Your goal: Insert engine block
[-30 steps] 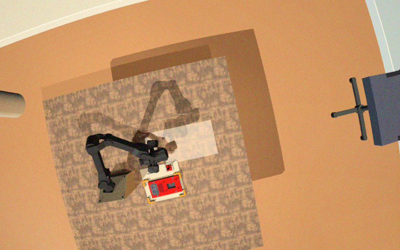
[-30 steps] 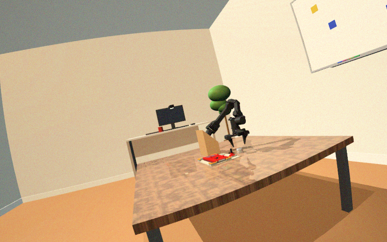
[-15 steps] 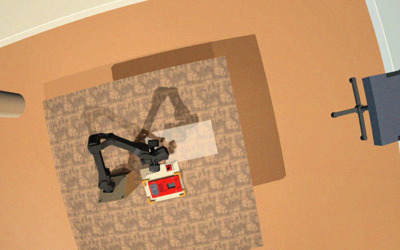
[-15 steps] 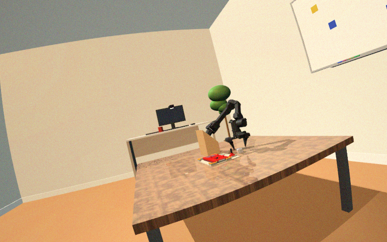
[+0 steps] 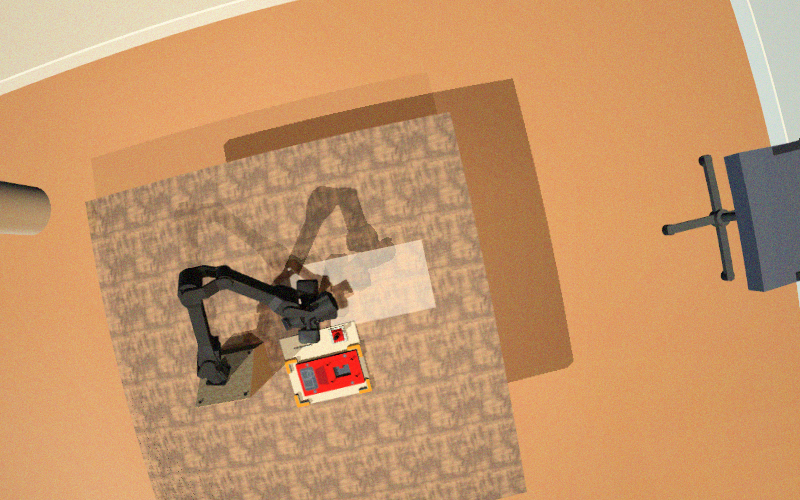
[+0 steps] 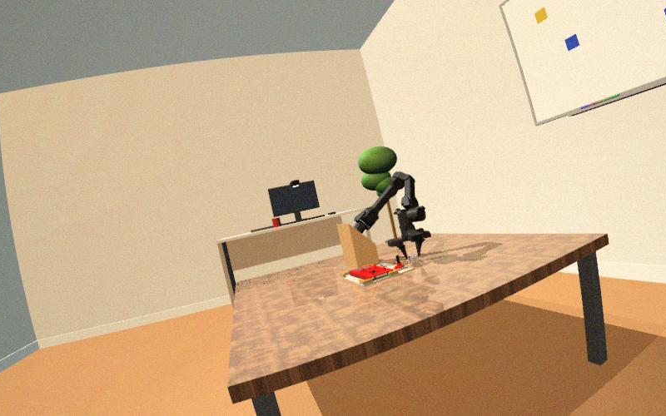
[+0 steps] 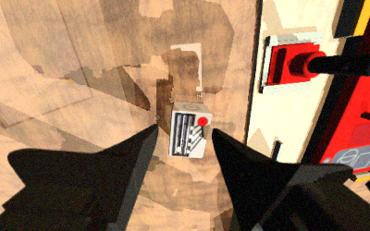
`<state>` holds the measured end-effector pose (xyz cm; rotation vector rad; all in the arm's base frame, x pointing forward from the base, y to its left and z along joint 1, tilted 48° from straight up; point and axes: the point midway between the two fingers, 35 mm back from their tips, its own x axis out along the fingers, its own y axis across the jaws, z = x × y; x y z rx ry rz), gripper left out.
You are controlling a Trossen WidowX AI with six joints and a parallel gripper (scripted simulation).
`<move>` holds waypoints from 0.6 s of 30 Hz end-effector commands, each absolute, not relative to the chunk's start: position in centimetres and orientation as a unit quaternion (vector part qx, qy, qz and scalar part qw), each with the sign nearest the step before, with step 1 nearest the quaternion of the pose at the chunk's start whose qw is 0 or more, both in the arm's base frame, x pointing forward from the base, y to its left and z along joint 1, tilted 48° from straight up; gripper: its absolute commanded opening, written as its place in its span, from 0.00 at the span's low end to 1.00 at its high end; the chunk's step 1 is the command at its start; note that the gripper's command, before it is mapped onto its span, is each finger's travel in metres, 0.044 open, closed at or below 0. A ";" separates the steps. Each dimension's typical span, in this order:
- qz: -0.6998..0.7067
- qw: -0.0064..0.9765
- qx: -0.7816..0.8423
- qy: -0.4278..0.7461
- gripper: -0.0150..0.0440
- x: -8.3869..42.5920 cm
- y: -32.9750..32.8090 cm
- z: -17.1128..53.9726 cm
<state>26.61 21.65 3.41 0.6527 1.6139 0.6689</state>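
The engine block [image 7: 179,134] [image 6: 414,260] is a small white block with dark slots and a red dot on top. It sits on the table beside the cream board. My gripper [image 7: 185,130] [image 6: 413,256] is open around it, one finger on each side. In the wrist view a gap shows at the left finger; the right fingertip is very close to the block, and contact there is unclear. The red car body [image 5: 323,375] [image 6: 369,272] [image 7: 363,111] lies on the board, with a dark recess [image 5: 342,370] in it. The rib is too small to tell. The arm hides the block in the top view.
The cream board [image 5: 292,344] [image 7: 277,108] carries a red part with an upright black stem [image 5: 337,335] [image 6: 399,261] [image 7: 345,64], close to my right finger's side. The arm's tan base block [image 5: 229,380] [image 6: 356,248] stands left of the board. A pale rectangle [image 5: 400,279] lies on the table behind.
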 end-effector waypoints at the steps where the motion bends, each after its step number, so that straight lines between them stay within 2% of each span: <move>1: 0.284 0.595 0.282 0.698 0.51 26.5 21.6 3.2; 9: 0.284 0.595 0.282 0.698 0.42 26.5 21.6 3.2; 13: 0.283 0.595 0.281 0.698 0.25 26.6 21.3 3.4; 18: 0.281 0.597 0.279 0.698 0.25 27.1 20.1 4.3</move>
